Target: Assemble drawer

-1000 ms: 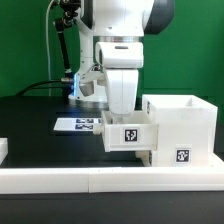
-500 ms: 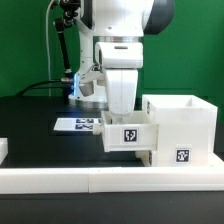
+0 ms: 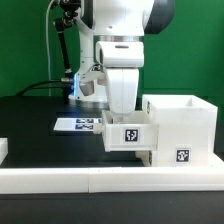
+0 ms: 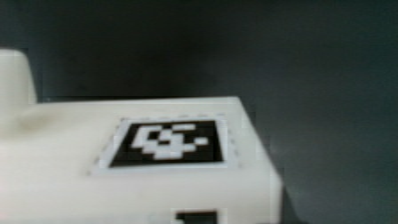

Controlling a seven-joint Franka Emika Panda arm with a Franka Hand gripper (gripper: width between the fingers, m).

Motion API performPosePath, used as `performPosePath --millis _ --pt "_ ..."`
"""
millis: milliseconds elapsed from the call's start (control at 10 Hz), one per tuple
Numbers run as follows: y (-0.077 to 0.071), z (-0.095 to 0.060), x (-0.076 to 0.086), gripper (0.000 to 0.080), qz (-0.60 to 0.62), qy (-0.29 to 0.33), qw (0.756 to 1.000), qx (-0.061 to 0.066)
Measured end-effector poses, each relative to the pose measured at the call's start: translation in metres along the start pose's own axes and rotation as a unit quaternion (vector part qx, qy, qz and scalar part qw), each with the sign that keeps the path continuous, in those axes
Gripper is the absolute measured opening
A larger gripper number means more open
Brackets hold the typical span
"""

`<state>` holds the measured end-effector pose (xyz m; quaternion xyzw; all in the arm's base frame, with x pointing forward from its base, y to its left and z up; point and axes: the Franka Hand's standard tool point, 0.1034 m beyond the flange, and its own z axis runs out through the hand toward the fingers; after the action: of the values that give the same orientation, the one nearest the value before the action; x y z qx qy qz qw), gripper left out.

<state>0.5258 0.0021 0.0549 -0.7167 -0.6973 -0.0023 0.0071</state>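
Note:
A small white drawer box with a black-and-white tag on its front sits against the open side of the larger white drawer housing, which stands at the exterior view's right. My gripper comes straight down into the drawer box. Its fingertips are hidden by the box and the hand, so I cannot tell how the jaws stand. In the wrist view the box's tagged white face fills the lower left of the picture, very close. No fingers show there.
The marker board lies flat on the black table behind the drawer box, toward the exterior view's left. A long white rail runs along the front edge. A small white piece lies at the far left.

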Motion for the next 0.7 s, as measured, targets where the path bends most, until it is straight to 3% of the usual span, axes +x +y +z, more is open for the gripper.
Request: performPosePath --millis 700 --pt "-0.0052 -0.0003 0.0005 0.0044 -0.015 -0.007 1.000 -0.006"
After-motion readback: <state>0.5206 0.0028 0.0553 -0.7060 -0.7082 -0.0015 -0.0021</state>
